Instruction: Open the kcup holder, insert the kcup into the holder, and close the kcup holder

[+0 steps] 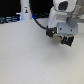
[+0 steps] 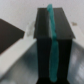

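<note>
In the exterior view my gripper hangs from the white arm at the upper right, a little above the pale table. Its dark fingers are too blurred to show whether they are open or shut. A black box-shaped body with a teal strip running down its middle fills the wrist view. I cannot tell whether this body is part of the gripper or the kcup holder. The kcup is out of view in both frames, and the exterior view shows no kcup holder.
A white upright post with a blue glow beside it stands at the back, toward the exterior view's left. Dark clutter lines the far edge there. The wrist view shows a dark patch on the pale surface.
</note>
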Robot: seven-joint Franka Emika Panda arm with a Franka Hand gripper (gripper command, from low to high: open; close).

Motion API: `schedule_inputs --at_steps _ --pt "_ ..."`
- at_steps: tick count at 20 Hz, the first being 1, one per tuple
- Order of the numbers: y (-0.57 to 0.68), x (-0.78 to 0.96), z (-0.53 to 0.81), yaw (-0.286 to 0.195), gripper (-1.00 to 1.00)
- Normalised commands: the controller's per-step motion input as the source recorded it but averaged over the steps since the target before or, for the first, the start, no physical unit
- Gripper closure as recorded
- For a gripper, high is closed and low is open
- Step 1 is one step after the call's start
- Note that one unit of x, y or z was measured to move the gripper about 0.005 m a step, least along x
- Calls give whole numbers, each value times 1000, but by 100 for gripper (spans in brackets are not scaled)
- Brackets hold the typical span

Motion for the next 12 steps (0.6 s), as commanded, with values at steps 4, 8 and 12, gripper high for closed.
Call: schedule_inputs --at_steps 4,8,12 --pt "-67 105 140 148 -100" --pt "-16 189 83 157 -100" --pt "0 197 156 132 -100"
